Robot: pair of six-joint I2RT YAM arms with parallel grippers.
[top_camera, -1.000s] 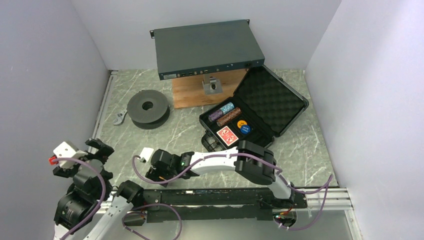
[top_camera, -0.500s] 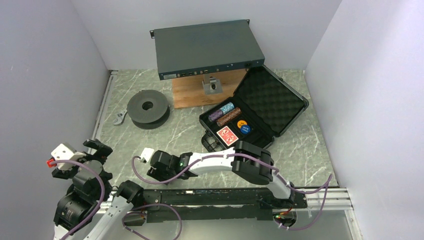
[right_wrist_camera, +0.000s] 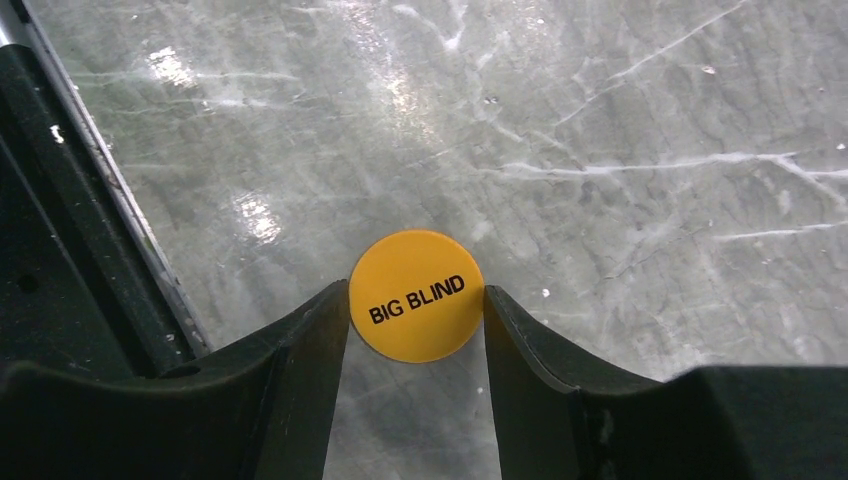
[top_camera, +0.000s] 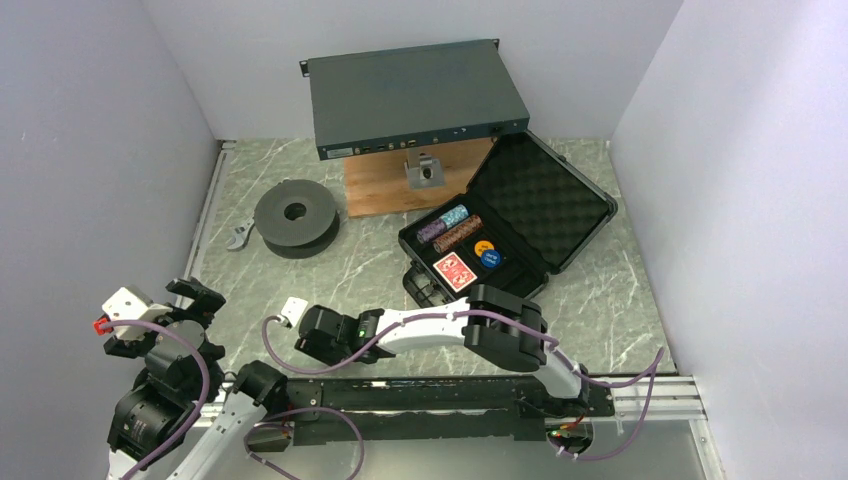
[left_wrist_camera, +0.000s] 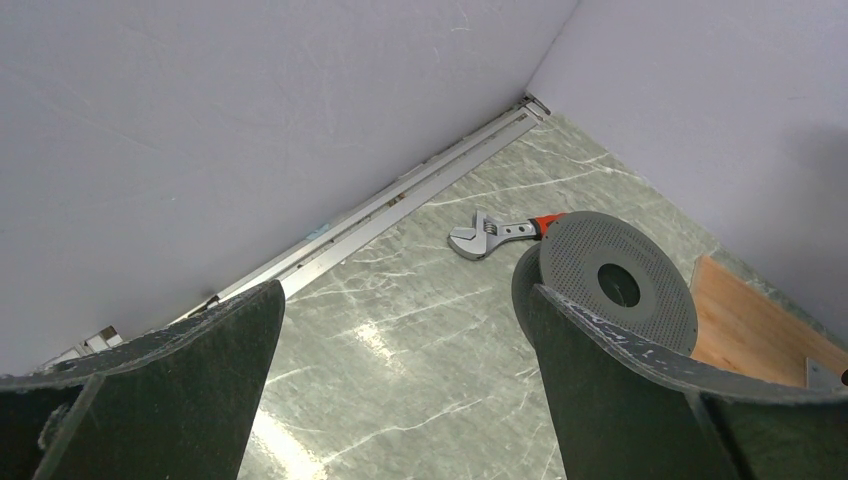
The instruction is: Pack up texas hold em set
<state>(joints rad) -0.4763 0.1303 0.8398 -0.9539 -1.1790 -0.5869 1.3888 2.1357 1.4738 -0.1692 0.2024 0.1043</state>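
The black case point(top_camera: 588, 226) lies open at the right, its foam lid back. Its base holds striped chip stacks point(top_camera: 450, 228), a red-backed card deck point(top_camera: 455, 270), an orange disc point(top_camera: 483, 247) and a blue disc point(top_camera: 490, 259). My right gripper point(top_camera: 303, 340) is low at the table's near edge; in the right wrist view it point(right_wrist_camera: 415, 312) is shut on a yellow "BIG BLIND" disc point(right_wrist_camera: 415, 290), both fingers touching its rim, just above the marble. My left gripper point(top_camera: 163, 320) is open and empty at the near left, and the left wrist view point(left_wrist_camera: 400, 385) shows only bare floor between its fingers.
A dark grey spool point(top_camera: 294, 216) and a red-handled wrench point(top_camera: 238, 238) lie at the back left; both show in the left wrist view, spool point(left_wrist_camera: 610, 285) and wrench point(left_wrist_camera: 495, 233). A teal-grey metal box point(top_camera: 415, 95) rests on a metal mount above a wood board point(top_camera: 385, 190). The black rail point(right_wrist_camera: 90, 230) runs left of the disc.
My right gripper has barely moved along the near edge. My left arm shifted a little, then held still.
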